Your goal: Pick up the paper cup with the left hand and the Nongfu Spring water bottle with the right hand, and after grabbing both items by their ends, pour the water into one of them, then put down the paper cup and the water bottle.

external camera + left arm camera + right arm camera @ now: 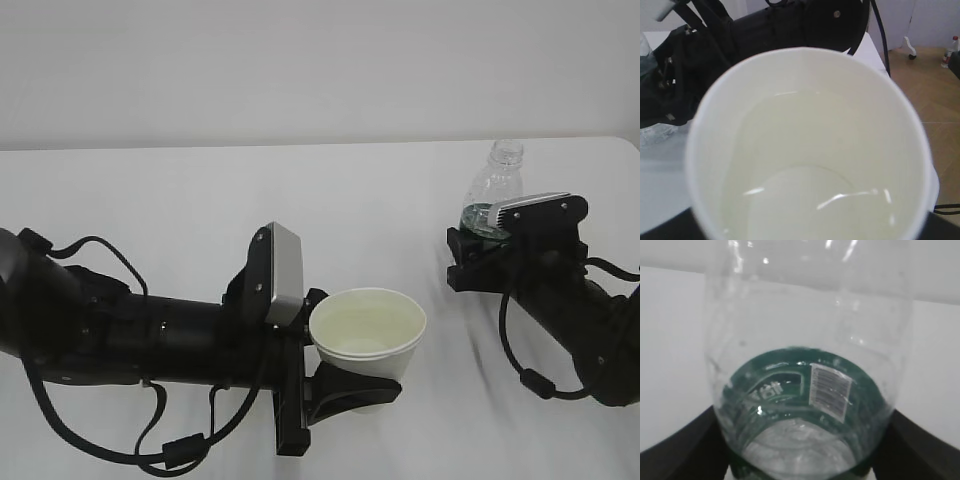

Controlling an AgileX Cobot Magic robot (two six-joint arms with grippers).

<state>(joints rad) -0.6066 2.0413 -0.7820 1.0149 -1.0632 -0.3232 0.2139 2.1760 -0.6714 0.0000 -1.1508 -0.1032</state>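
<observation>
Gripping the paper cup (367, 340) low on its tapered wall, the left claw (352, 392) has its black fingers (350, 385) wrapped round the base, and the cup is held upright a little above the front middle of the white counter (200, 200). Smooth white paper outside, a neat rolled rim, a cream-tinted lining within. From the left wrist view the cup (810, 145) fills nearly everything, and there is the water (805, 195), clear and colourless, pooled at the bottom with thin bright glints curving over its surface.

Over on the right, the right claw (480, 248) sits at the lower body of the water bottle (492, 195), its jaws either side of the dark green label band; whether they press the plastic or stand just off it I cannot tell. The bottle is upright, well apart from the cup, toward the far right of the counter. Clear thin plastic, ribbed, a capless threaded neck on top. The right wrist view looks through the bottle (807, 390): glossy green band, a small white barcode patch, dark fingers (685, 450) at both lower corners.

Behind each claw, a silver-grey rectangular plate (283, 275) and matte black arm with looping cables (120, 440). The counter is plain, smooth, white.
</observation>
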